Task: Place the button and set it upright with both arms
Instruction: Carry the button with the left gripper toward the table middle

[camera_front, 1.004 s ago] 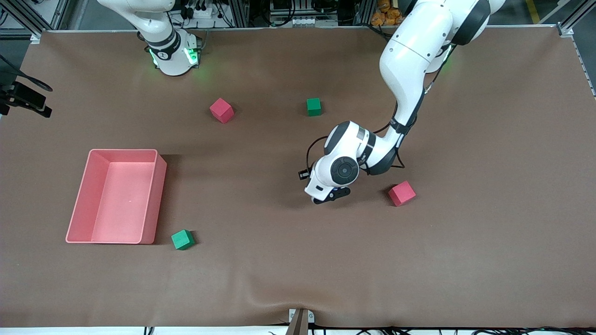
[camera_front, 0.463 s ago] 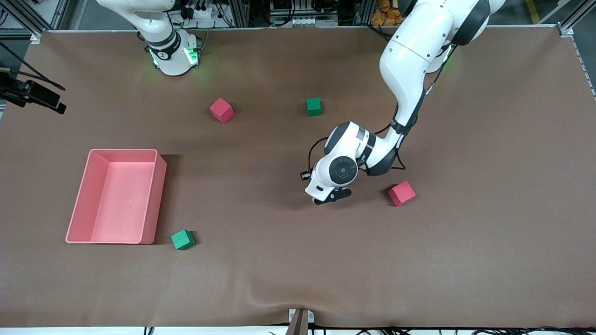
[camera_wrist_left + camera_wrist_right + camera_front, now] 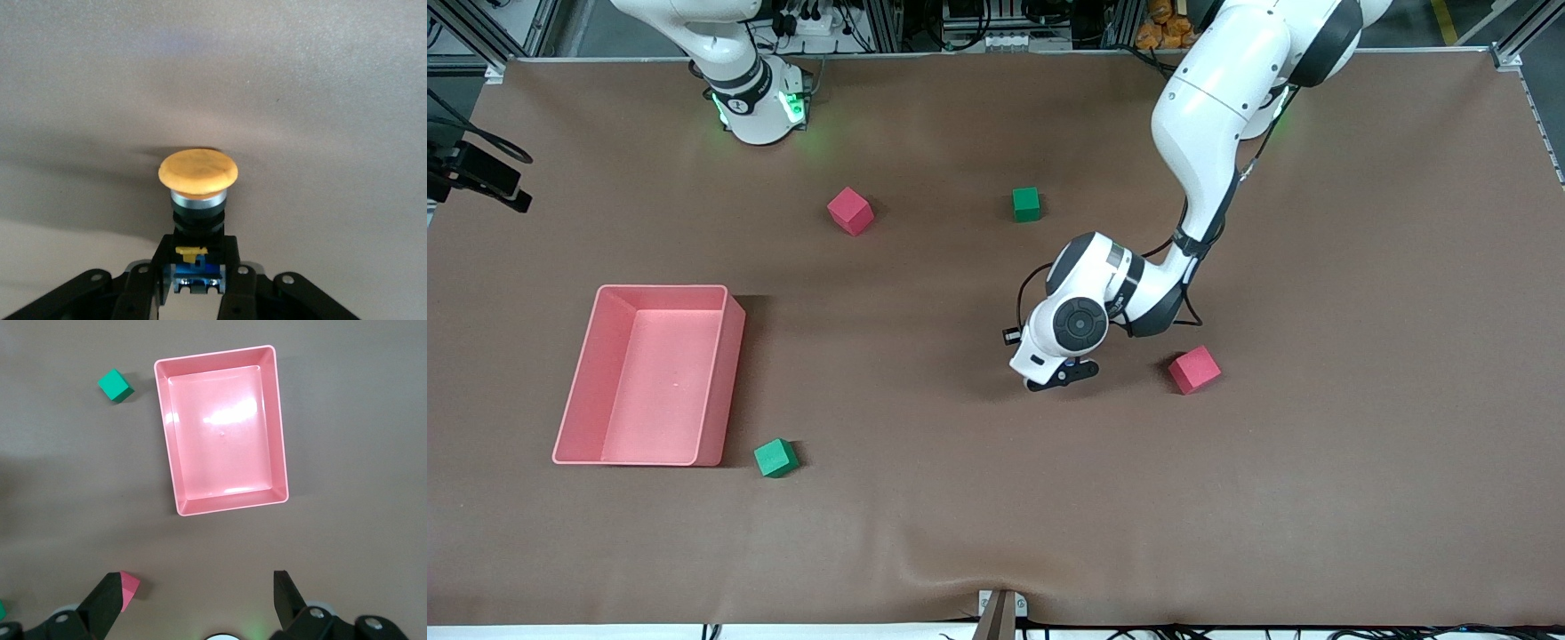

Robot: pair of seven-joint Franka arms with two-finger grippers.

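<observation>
Here the left hand (image 3: pixel 195 283) is clenched on the button (image 3: pixel 197 193), gripping its black and blue body while the orange cap juts out past the fingertips. In the front view that left hand (image 3: pixel 1060 375) sits low over the middle of the bench (image 3: pixel 996 498), near a red cube (image 3: pixel 1194 369) lying toward the left arm's end. The right hand (image 3: pixel 197 603) hangs released, jaws wide, high above the pink tray (image 3: pixel 280 453), and that arm waits. A green cube (image 3: pixel 775 458) rests just beside the tray (image 3: pixel 734 356); another red cube (image 3: pixel 849 211) and green cube (image 3: pixel 1026 204) lie nearer the bases.
</observation>
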